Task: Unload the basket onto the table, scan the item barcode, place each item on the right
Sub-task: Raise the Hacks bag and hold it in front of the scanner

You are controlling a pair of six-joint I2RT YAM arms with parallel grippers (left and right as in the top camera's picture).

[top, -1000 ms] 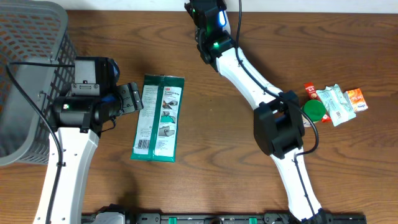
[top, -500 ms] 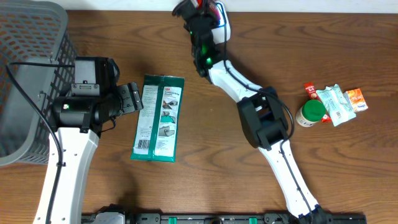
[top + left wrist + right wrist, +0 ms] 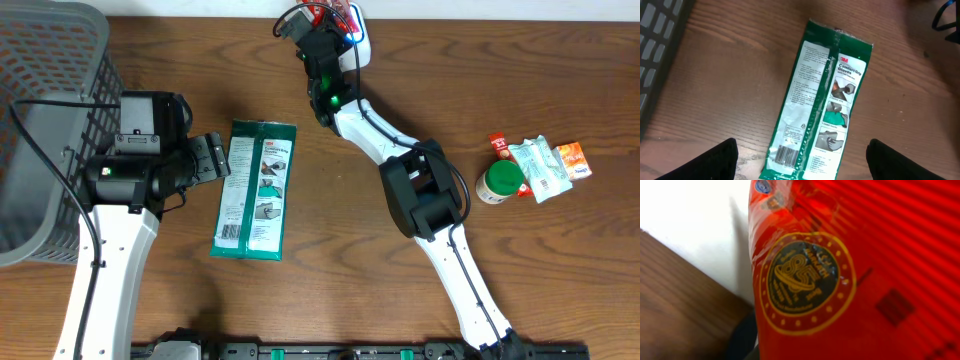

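We see the right gripper [image 3: 322, 22] clamped on the red packet [image 3: 840, 280], pinched between its fingers at the far edge of the table [image 3: 330, 290]. The left gripper [image 3: 212, 158] is spread wide, just beside the green glove pack [image 3: 256, 190].

Shiny plastic: red packet [image 3: 840, 280] in right claw [image 3: 332, 14], green pack [image 3: 820, 105] by left claw [image 3: 212, 157]. Smooth brown wood: tabletop [image 3: 350, 250].

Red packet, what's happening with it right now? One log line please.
red packet: held in shut right jaws | green pack: lying flat, beside open left jaws
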